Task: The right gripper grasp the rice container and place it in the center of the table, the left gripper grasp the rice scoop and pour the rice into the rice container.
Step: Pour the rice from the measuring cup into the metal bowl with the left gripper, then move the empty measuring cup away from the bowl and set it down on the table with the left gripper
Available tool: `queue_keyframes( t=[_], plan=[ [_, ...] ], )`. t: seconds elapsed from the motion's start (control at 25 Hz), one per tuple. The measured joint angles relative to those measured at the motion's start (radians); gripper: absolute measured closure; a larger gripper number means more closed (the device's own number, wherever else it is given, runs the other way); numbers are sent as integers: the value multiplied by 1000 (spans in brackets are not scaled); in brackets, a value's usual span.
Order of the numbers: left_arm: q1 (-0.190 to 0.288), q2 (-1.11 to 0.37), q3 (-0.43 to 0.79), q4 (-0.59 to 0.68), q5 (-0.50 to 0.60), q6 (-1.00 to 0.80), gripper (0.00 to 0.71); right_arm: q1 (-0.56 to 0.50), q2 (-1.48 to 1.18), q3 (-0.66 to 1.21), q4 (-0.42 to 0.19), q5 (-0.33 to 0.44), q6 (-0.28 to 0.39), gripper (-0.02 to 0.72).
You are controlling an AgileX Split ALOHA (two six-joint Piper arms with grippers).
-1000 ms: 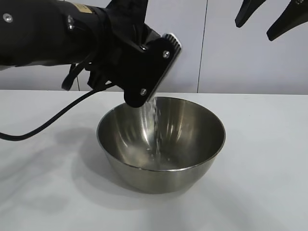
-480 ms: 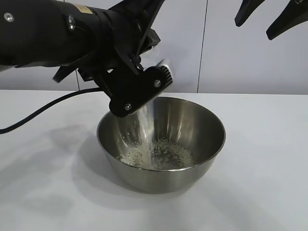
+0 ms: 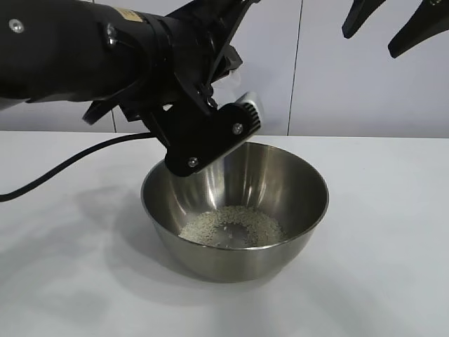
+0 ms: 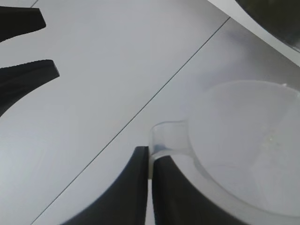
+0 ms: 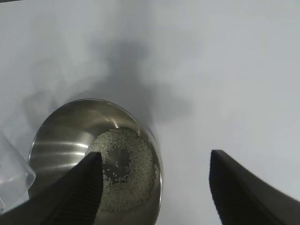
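White table [image 3: 393,232], pale wall panels behind. The left gripper [image 4: 149,161] reaches in nearly level over the near rim of the rice container [image 3: 235,242], its wrist rolled over and its fingers pinched tight on the tab handle of the rice scoop [image 4: 248,150], which is tipped on its side. Directly below, the rice [image 3: 231,226] lies in a ring on the bowl's floor. Up and off to the side, the right gripper [image 3: 393,27] hangs above the bowl, angled down, fingers spread and empty.

In the exterior view the left arm hides most of the scoop [image 4: 243,150]. The right gripper [image 3: 393,28] is cut off at twelve o'clock, only fingertips showing.
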Motion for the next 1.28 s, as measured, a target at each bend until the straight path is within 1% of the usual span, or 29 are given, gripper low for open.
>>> queue_keyframes(
  t=[0.12, 0.2, 0.24, 0.36, 0.44, 0.56, 0.68, 0.76, 0.88, 0.92, 1.0, 1.04, 1.08, 1.16, 1.24, 1.28],
  plan=[
    [26, -20, 0, -109, 15, -132, 701, 0, 0, 0, 0, 0, 0, 251],
    [63, -48, -6, -158, 57, -238, 701, 0, 0, 0, 0, -1, 0, 251],
    [89, -68, -12, -177, 103, -289, 701, 0, 0, 0, 0, -1, 0, 251],
    [187, -131, -36, -199, 323, -506, 701, 0, 0, 0, 0, -1, 0, 251],
    [268, -165, -68, -199, 497, -648, 701, 0, 0, 0, 0, -1, 0, 251],
    [385, -196, -128, -195, 704, -860, 701, 0, 0, 0, 0, -5, 0, 251],
    [495, -199, -198, -207, 865, -1066, 701, 0, 0, 0, 0, -7, 0, 251],
    [560, -199, -230, -277, 940, -1163, 701, 0, 0, 0, 1, -8, 0, 251],
    [675, -197, -238, -505, 1052, -1187, 701, 0, 0, 0, 4, -9, 0, 251],
    [710, -195, -238, -603, 1092, -1176, 701, 0, 0, 0, 4, -9, 0, 251],
    [796, -181, -236, -792, 1196, -1133, 701, 0, 0, 0, 4, -9, 0, 251],
    [828, -171, -229, -882, 1244, -1099, 701, 0, 0, 0, 4, -9, 0, 251],
    [860, -161, -220, -938, 1274, -1067, 701, 0, 0, 0, 4, -9, 0, 251],
    [903, -145, -193, -980, 1310, -976, 701, 0, 0, 0, 4, -9, 0, 251],
    [914, -133, -162, -990, 1317, -857, 701, 0, 0, 0, 5, -11, 0, 251],
    [914, -127, -143, -995, 1329, -770, 701, 0, 0, 0, 5, -14, 0, 251]
  ],
)
